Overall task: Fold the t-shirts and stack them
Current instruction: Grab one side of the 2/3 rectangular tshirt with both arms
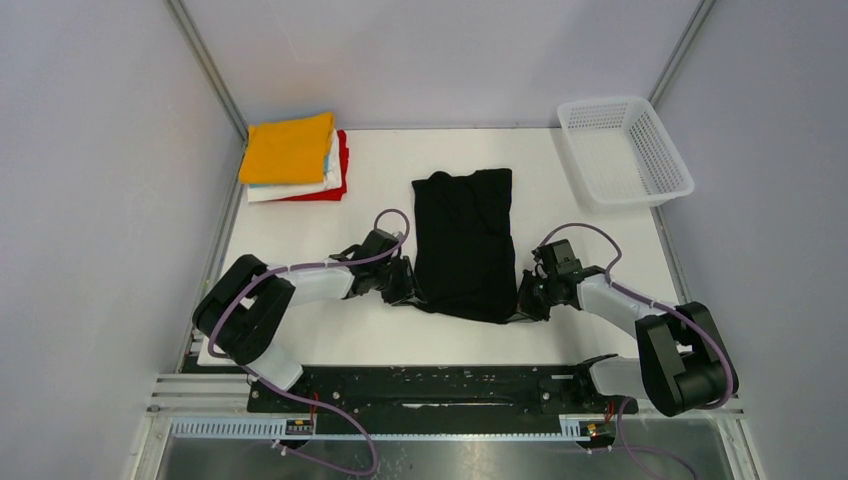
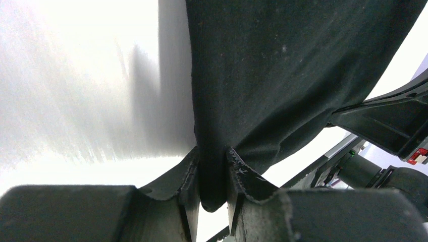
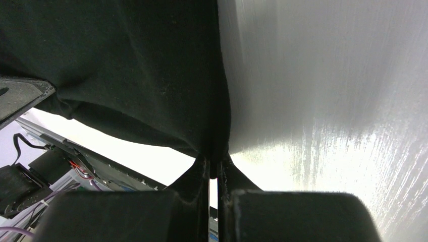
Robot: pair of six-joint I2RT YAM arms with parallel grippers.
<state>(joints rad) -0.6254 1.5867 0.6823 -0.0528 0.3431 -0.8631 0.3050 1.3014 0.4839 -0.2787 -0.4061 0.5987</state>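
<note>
The white table carried the black t-shirt at its middle, folded into a long panel running from the far side toward the arms. The white mesh basket sat at the far right corner, and the stack of folded t-shirts, orange-yellow on top over light blue, white and red, lay at the far left. The left gripper was closing on the black t-shirt's near left edge, and the right gripper was clamped on its near right edge, with cloth bunched between each pair of fingers.
</note>
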